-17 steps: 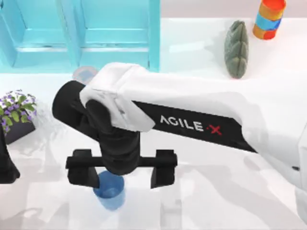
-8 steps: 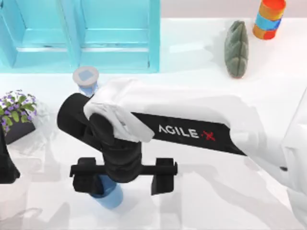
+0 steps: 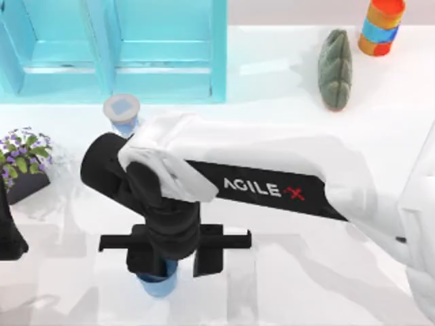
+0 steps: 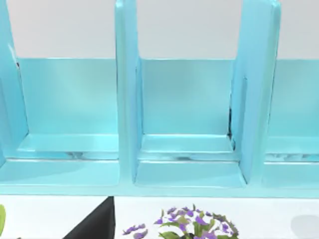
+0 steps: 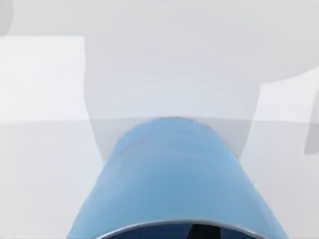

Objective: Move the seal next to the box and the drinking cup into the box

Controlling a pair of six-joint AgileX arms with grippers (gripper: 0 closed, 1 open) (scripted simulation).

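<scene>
The drinking cup [image 3: 158, 285] is a plain blue tumbler standing near the table's front edge, left of centre. My right gripper [image 3: 175, 261] reaches down over it, with its black fingers [image 3: 207, 251] still partly open at the drinking cup. The right wrist view looks along the cup's blue wall [image 5: 174, 174] from close up. The turquoise box [image 3: 163, 75] with upright dividers stands at the back left, and its compartments [image 4: 187, 149] face the left wrist camera. The seal is just in front of the box. My left arm [image 3: 7, 234] stays parked at the left edge.
The small round grey-topped blue seal [image 3: 121, 109] stands just in front of the box. A potted purple flower [image 3: 24, 159] is at the left. A green ribbed object [image 3: 335, 68] and an orange-and-blue striped cylinder [image 3: 382, 26] sit at the back right.
The right gripper's fingers have drawn inward around the cup, from wide apart to partly closed. The arm shifted slightly toward the front, uncovering the grey-topped seal.
</scene>
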